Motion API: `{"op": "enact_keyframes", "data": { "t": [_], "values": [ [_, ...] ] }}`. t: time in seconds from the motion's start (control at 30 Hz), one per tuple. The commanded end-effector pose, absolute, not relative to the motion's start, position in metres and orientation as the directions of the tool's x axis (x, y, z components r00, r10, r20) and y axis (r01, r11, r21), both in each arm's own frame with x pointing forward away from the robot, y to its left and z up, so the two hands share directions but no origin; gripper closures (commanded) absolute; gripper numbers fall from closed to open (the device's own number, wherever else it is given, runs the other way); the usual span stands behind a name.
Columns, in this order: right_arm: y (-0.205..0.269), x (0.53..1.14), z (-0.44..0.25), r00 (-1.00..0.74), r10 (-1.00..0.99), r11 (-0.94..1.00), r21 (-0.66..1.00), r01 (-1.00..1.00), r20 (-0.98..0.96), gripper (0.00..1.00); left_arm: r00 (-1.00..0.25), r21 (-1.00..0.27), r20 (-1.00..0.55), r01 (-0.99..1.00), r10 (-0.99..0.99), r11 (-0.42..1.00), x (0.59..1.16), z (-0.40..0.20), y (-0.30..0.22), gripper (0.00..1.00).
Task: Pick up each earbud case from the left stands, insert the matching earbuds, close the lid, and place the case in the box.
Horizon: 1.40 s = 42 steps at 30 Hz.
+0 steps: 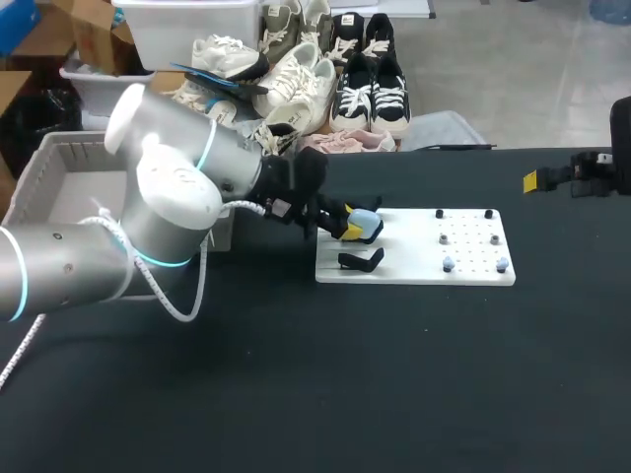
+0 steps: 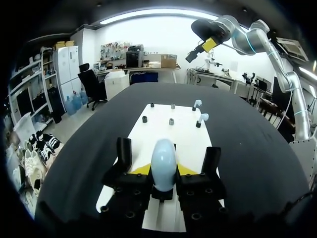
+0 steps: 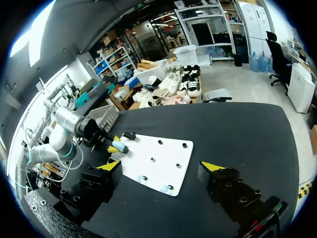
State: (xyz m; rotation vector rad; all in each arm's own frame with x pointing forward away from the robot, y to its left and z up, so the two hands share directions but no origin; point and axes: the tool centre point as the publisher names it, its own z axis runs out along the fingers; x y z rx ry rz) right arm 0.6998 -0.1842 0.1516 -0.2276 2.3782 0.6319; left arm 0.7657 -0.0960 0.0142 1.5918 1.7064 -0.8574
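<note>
Left wrist view: left end effector [image 2: 163, 171] tight on blue case [image 2: 163, 157] at board [image 2: 163, 121] edge; right end effector [image 3: 162, 166] wide

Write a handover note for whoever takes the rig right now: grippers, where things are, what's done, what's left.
Left gripper: shut on the blue case at the left end of the board.
Right gripper: open, off to the board's right, holding nothing.
Blue earbuds sit on their pegs; the near stand is bare.
Done: case gripped.
Left: insert earbuds, close lid, put case in the box.
</note>
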Motion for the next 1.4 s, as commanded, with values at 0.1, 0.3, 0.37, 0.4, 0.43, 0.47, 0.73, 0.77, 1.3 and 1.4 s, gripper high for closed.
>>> {"op": "enact_keyframes", "data": {
  "t": [0.1, 0.3, 0.37, 0.4, 0.43, 0.47, 0.73, 0.77, 1.3, 1.4],
  "values": [
    [-0.1849, 0.6999, 0.1507, -0.767, 0.0, 0.866, 0.383, -0.32, -0.641, 0.0, -0.055, -0.028, -0.809, 0.998, 0.585, 0.054, 0.7658, 0.0113, -0.0991, 0.3],
    [-0.1849, 0.6999, 0.1507, -0.767, 0.0, 0.866, 0.383, -0.32, -0.641, 0.0, -0.05, -0.028, -0.811, 0.999, 0.583, 0.046, 0.7635, 0.0105, -0.101, 0.21],
    [-0.1849, 0.6999, 0.1507, -0.767, 0.0, 0.866, 0.383, -0.32, -0.641, 0.0, -0.049, -0.028, -0.813, 0.999, 0.581, 0.046, 0.7634, 0.0103, -0.1012, 0.19],
    [-0.1849, 0.6999, 0.1507, -0.767, 0.0, 0.866, 0.383, -0.32, -0.641, 0.0, -0.051, -0.029, -0.815, 0.998, 0.577, 0.047, 0.7633, 0.0103, -0.1013, 0.22],
    [-0.1849, 0.6999, 0.1507, -0.767, 0.0, 0.866, 0.383, -0.32, -0.641, 0.0, -0.052, -0.03, -0.816, 0.998, 0.576, 0.047, 0.763, 0.011, -0.1009, 0.23],
    [-0.1849, 0.6999, 0.1507, -0.767, 0.0, 0.866, 0.383, -0.32, -0.641, 0.0, -0.052, -0.03, -0.817, 0.998, 0.574, 0.047, 0.7628, 0.0114, -0.1006, 0.27],
    [-0.1849, 0.6999, 0.1507, -0.767, 0.0, 0.866, 0.383, -0.32, -0.641, 0.0, -0.055, -0.034, -0.821, 0.998, 0.568, 0.048, 0.7604, 0.0107, -0.0994, 0.55],
    [-0.1849, 0.6999, 0.1507, -0.767, 0.0, 0.866, 0.383, -0.32, -0.641, 0.0, -0.055, -0.035, -0.821, 0.998, 0.568, 0.046, 0.7599, 0.0104, -0.0994, 0.54],
    [-0.1849, 0.6999, 0.1507, -0.767, 0.0, 0.866, 0.383, -0.32, -0.641, 0.0, -0.066, -0.042, -0.82, 0.998, 0.568, 0.056, 0.7645, 0.0067, -0.0992, 0.6],
    [-0.1849, 0.6999, 0.1507, -0.767, 0.0, 0.866, 0.383, -0.32, -0.641, 0.0, -0.065, -0.039, -0.82, 0.998, 0.569, 0.057, 0.7655, 0.0066, -0.099, 0.61]
  ]
}}
